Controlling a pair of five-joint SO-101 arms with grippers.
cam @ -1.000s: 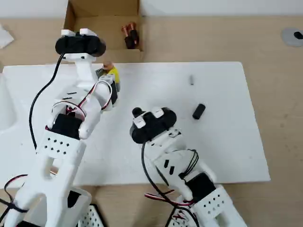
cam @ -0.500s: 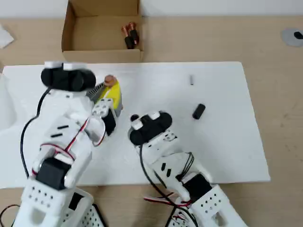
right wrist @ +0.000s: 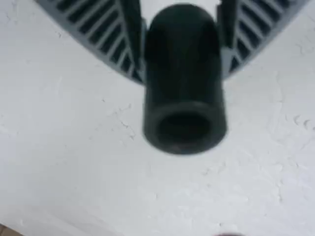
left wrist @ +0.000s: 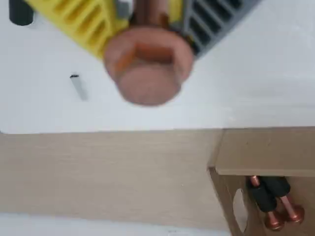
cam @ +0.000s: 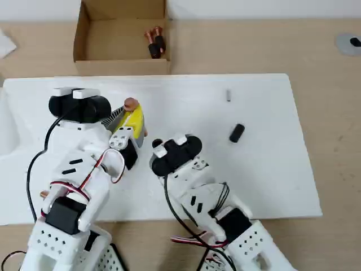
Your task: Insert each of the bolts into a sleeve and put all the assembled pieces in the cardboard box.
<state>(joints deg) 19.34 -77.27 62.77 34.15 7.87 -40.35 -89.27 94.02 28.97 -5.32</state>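
Copper-coloured bolt (left wrist: pixel 147 66) sits between the yellow and grey fingers of the left gripper (left wrist: pixel 147 14). The fingers are squeezed tight on its stem, and its round head sticks out past the tips. This gripper is over the white board (cam: pixel 271 169), near the edge that faces the cardboard box (cam: pixel 82 34).

The right gripper (right wrist: pixel 179 29) is closed on a black sleeve (right wrist: pixel 182 78). The sleeve's open hole points out from the fingers, low over the board. I cannot tell if it touches the board. The right arm is near the middle of the board, just beside the left gripper.

The box stands on the wooden table (cam: pixel 327 113), past the far edge of the board. Two finished pieces (cam: pixel 154 42) lie side by side in one corner of it.

A spare sleeve (cam: pixel 237 132) lies on the board, well apart from both grippers. A small grey pin (cam: pixel 228 95) lies farther back, nearer the far edge.
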